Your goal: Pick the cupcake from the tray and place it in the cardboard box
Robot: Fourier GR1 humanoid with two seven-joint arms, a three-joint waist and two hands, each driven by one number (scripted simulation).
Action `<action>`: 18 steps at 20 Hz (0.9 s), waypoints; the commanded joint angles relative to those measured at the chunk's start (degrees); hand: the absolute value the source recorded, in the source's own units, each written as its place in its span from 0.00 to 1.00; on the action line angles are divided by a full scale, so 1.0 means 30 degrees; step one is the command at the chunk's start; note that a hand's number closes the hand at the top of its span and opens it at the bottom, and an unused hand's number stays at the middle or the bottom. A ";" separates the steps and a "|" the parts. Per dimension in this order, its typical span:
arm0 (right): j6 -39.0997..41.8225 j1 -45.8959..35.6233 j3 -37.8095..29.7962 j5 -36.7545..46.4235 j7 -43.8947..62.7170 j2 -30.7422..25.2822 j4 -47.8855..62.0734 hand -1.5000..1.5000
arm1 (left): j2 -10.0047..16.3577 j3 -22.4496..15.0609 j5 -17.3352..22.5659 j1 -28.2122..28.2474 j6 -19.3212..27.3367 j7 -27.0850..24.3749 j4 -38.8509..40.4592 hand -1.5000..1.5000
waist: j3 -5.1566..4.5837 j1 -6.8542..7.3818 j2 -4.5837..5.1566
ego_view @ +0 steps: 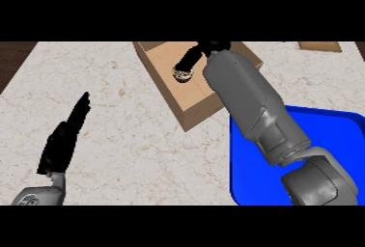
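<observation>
Right hand (202,49) meets cupcake (184,75) in cardboard box (188,107), upper centre, hold unclear; withdrawal could topple it; left hand (65,137) flat, lower left

tray (335,144): blue | cardboard box (162,62): tan | counter (128,135): cream, veined marble

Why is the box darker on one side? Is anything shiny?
Head view: the box has an outer wall darker than its floor, probably turned away from the light; no glare on the counter or the tray; the left hand throws no clear shadow; the right forearm hides part of the box.
</observation>
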 commanded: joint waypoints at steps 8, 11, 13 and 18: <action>-0.4332 0.0906 -0.4467 -0.4240 -0.4000 -0.0408 -0.1370 0.00 | -0.0732 -0.0457 -0.0618 0.0640 0.0805 0.0197 -0.0555 0.50 | 0.0050 -0.0325 -0.0052; -0.3371 0.0195 -0.6157 -0.6072 -0.4645 -0.1084 -0.2046 0.00 | -0.0448 -0.0092 -0.0442 0.0470 0.0579 -0.0141 -0.0032 0.50 | 0.0045 -0.0566 -0.0099; -0.3428 0.0731 -0.6845 -0.6647 -0.5478 -0.1701 -0.1881 0.00 | -0.0711 -0.0201 -0.0510 0.0116 0.0753 0.0089 -0.0099 0.50 | 0.0043 -0.0671 -0.0084; -0.2971 0.2350 -0.8003 -0.7524 -0.7016 -0.4024 -0.1755 0.00 | 0.0284 0.0939 0.0234 -0.0123 0.0090 0.0927 -0.0355 0.50 | 0.0047 -0.1092 -0.0243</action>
